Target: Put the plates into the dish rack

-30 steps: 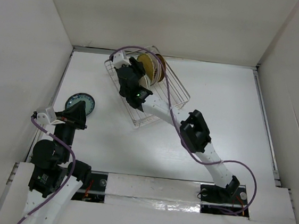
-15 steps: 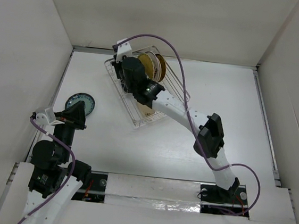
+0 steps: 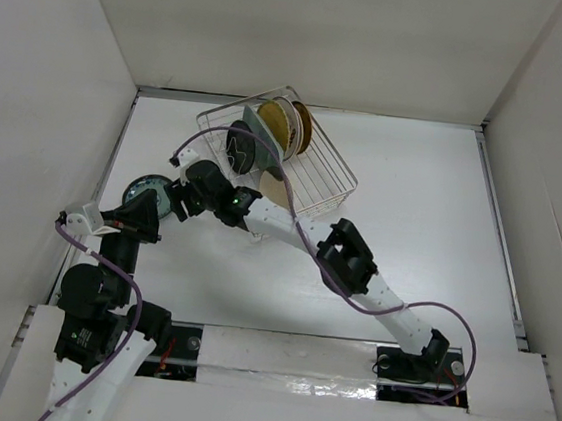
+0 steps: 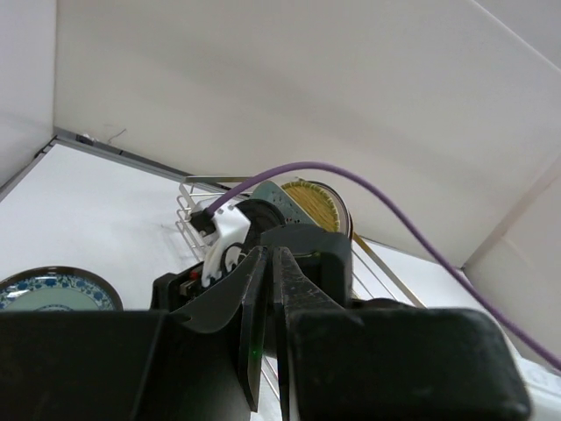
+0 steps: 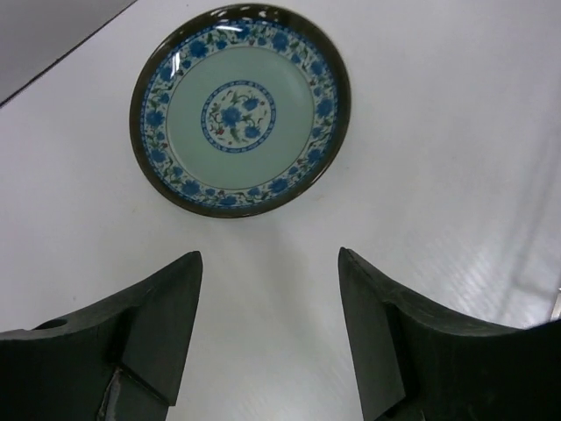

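Observation:
The silver wire dish rack (image 3: 320, 174) stands at the back middle. It holds a brown-and-gold plate (image 3: 296, 126) and a black plate (image 3: 239, 148) on edge, and a tan round one (image 3: 275, 190) nearly flat. A teal patterned plate (image 3: 142, 190) lies flat on the table left of the rack. My right gripper (image 3: 173, 202) hangs open and empty just above the table, beside that plate (image 5: 241, 110), its jaws wide apart (image 5: 270, 263). My left gripper (image 3: 152, 217) is shut and empty, pointing at the right wrist. The left wrist view shows the plate (image 4: 53, 294) and the rack (image 4: 188, 210).
White walls close the table on the left, back and right. The right arm's purple cable (image 3: 208, 138) loops over the rack's left end. The two grippers look close together from above near the teal plate, but the left is much higher.
My right arm swung from over the rack down and left to the teal plate. The rack's plates are now uncovered. The left arm has not moved.

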`<state>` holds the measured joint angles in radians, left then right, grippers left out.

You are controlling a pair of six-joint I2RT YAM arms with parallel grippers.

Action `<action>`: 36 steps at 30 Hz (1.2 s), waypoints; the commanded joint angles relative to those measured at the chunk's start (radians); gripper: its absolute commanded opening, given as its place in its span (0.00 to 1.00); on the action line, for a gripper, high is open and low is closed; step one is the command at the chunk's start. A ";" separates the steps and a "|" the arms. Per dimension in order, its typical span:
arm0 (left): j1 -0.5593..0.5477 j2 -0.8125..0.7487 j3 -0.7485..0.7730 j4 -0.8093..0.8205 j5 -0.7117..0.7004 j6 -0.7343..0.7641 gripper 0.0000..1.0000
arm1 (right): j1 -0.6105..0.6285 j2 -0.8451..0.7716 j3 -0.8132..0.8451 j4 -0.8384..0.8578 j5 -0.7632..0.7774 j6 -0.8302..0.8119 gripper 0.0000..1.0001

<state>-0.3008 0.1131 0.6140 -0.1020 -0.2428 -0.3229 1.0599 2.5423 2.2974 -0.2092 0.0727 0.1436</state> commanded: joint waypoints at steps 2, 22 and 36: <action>0.003 -0.006 -0.008 0.050 0.013 0.001 0.05 | -0.006 0.073 0.123 0.040 -0.067 0.126 0.73; 0.003 -0.009 -0.008 0.048 0.002 -0.004 0.05 | -0.038 0.297 0.247 0.191 -0.103 0.557 0.48; 0.003 -0.010 -0.010 0.047 -0.021 -0.002 0.05 | -0.048 0.300 0.247 0.199 -0.168 0.597 0.08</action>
<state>-0.3000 0.1020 0.6125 -0.1020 -0.2554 -0.3233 1.0126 2.8304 2.5244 -0.0708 -0.0624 0.7265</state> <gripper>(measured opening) 0.050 0.102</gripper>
